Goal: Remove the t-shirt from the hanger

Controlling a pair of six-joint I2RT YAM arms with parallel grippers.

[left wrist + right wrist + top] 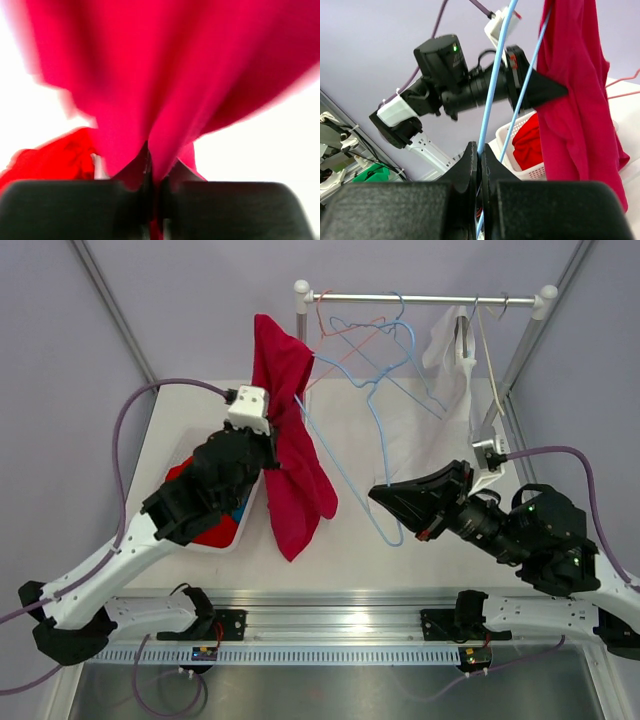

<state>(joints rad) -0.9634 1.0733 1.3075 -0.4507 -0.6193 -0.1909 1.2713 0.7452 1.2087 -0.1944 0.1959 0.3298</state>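
A crimson t-shirt (pixel 290 450) hangs from the left end of a light blue wire hanger (pixel 345 455) below the rack. My left gripper (pixel 268 452) is shut on the shirt's cloth; in the left wrist view the cloth (pixel 165 75) fills the frame and runs between the closed fingers (pixel 125 205). My right gripper (pixel 385 495) is shut on the blue hanger wire near its lower bend. In the right wrist view the wire (pixel 492 85) passes between the closed fingertips (pixel 469 160), with the t-shirt (pixel 575 95) to the right.
A white basket (pixel 205 540) with red clothes sits under the left arm. A metal rack bar (pixel 420 298) at the back carries a red wire hanger (pixel 345 335), another blue hanger (pixel 395 345) and a white garment (pixel 450 355).
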